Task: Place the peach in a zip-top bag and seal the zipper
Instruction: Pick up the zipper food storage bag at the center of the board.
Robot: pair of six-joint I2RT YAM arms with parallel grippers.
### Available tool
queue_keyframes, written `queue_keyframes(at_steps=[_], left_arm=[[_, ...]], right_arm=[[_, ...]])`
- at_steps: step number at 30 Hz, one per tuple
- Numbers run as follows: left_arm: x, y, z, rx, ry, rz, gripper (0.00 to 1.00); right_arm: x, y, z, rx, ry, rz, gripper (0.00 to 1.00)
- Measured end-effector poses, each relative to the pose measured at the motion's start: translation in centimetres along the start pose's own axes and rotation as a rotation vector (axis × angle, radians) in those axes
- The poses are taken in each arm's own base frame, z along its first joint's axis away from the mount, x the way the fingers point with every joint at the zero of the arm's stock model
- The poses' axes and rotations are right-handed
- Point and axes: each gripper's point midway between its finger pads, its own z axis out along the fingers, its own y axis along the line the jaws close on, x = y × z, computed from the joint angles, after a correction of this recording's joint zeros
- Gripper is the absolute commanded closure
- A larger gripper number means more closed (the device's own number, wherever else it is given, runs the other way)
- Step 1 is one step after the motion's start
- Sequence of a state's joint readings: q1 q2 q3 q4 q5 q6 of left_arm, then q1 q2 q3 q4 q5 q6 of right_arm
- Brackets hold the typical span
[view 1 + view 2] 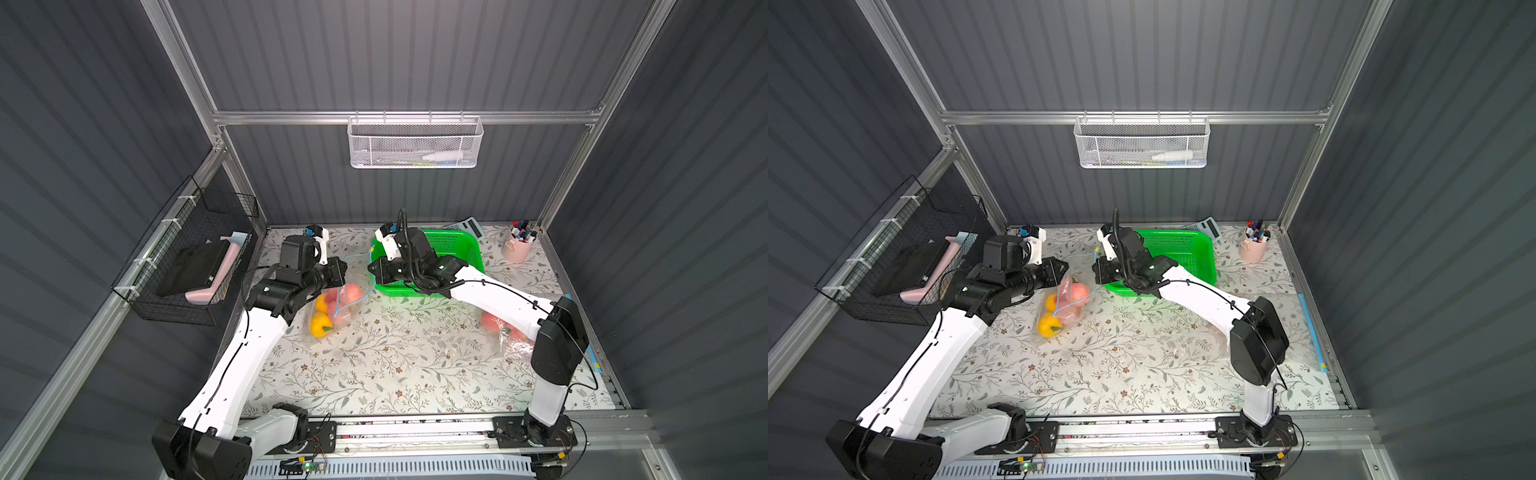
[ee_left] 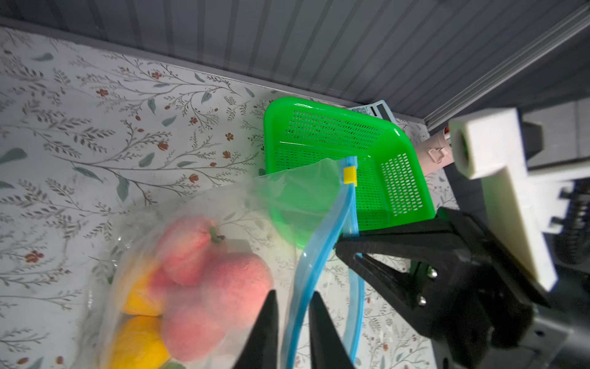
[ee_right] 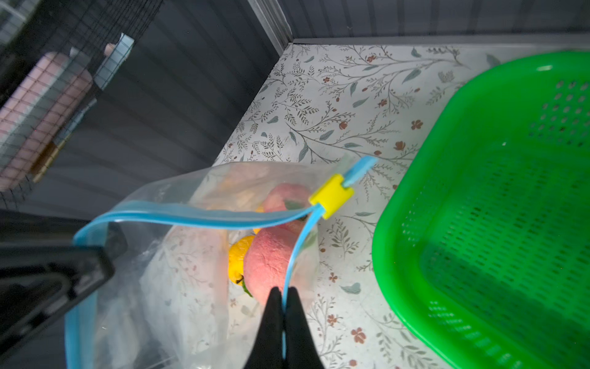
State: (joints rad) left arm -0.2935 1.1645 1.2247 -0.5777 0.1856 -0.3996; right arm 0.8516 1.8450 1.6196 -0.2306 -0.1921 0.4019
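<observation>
Several pink peaches (image 3: 268,265) sit inside a clear zip-top bag (image 3: 178,287), packed together with yellow fruit (image 1: 320,324). In both top views the bag lies on the floral table (image 1: 395,365), left of centre, with its mouth lifted toward the back wall. The mouth stands open: two blue zipper strips (image 3: 191,214) curve apart and meet at a yellow slider (image 3: 332,195), which sits at one end of the track.

The right gripper (image 3: 285,292) has its jaws pressed together on one blue strip, pinching the edge of the zip-top bag. The left gripper (image 2: 293,294) has its jaws a little apart. The other blue strip runs through the gap between them, and they do not appear to squeeze it.

Just beside the bag, on the robot's right, is a green basket (image 1: 473,245). A second bag (image 1: 511,336) holding red fruit lies partly under the right arm, near the table's right edge. At the back right corner stand a pink cup (image 1: 517,249) of pens and a calculator (image 1: 469,228)
</observation>
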Motion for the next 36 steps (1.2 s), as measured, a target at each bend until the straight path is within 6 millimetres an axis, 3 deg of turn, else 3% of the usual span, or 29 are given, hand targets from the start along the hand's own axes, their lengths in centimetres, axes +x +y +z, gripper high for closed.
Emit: queue_keyframes(at_steps=[5,11,17,23,29,36], left_arm=[[-0.7,-0.6,-0.4,0.017,-0.014,-0.003,0.28],[-3.0,-1.6,-2.2,0.03,-0.083,0.022,0.09],[-5.1,-2.5,-4.3,0.035,-0.163,0.054,0.03],[-5.7,-2.7,-4.8,0.032,-0.187,0.091,0.0],[-5.7,-3.8,-4.4,0.1,-0.194,0.16,0.0],[-3.3,-6.7,-1.9,0.323,-0.135,0.353,0.03]], right_arm=[[0.1,0.3,-0.1,-0.012,0.012,-0.044,1.0],[-0.3,1.3,-1.7,-0.042,0.056,-0.199,1.0],[-3.2,3.2,-7.0,-0.128,0.024,-0.382,1.0],[-5.3,3.2,-11.0,-0.195,-0.025,-0.462,1.0],[-5.1,1.9,-12.5,-0.239,-0.01,-0.486,1.0],[-3.8,1.6,-13.6,-0.315,0.022,-0.548,1.0]])
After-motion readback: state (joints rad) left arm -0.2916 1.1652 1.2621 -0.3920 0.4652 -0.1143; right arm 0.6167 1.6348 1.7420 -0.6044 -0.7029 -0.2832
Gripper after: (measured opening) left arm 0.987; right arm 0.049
